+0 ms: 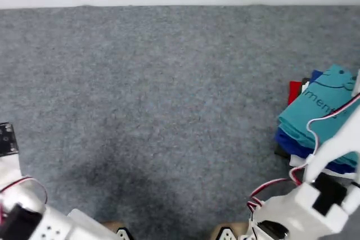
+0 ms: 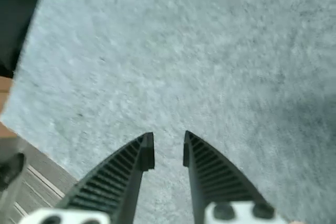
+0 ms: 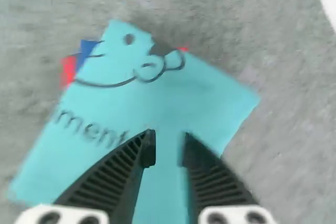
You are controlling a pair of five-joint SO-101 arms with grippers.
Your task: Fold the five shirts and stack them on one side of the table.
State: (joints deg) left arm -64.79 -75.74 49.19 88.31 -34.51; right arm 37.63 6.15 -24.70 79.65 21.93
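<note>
Grey felt table (image 1: 169, 82) runs up to a pale wall. Shirt stack (image 1: 315, 122) sits at the right edge of the high view, with the teal shirt (image 3: 199, 93) on top and the blue shirt (image 1: 289, 141) and red shirt (image 1: 295, 91) protruding unevenly beneath. Right gripper (image 3: 167, 148) hangs over the teal shirt, jaws narrowly parted, empty. Left gripper (image 2: 168, 150) is over the felt at lower left, likewise narrow and empty. Risk: a low pass by the right jaws would likely snag the top fold and skew the stack.

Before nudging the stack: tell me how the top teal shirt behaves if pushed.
Probably floppy: the teal shirt is folded cloth, so it would likely bunch or unfold. Resting loose on the blue shirt, it may slide off.
</note>
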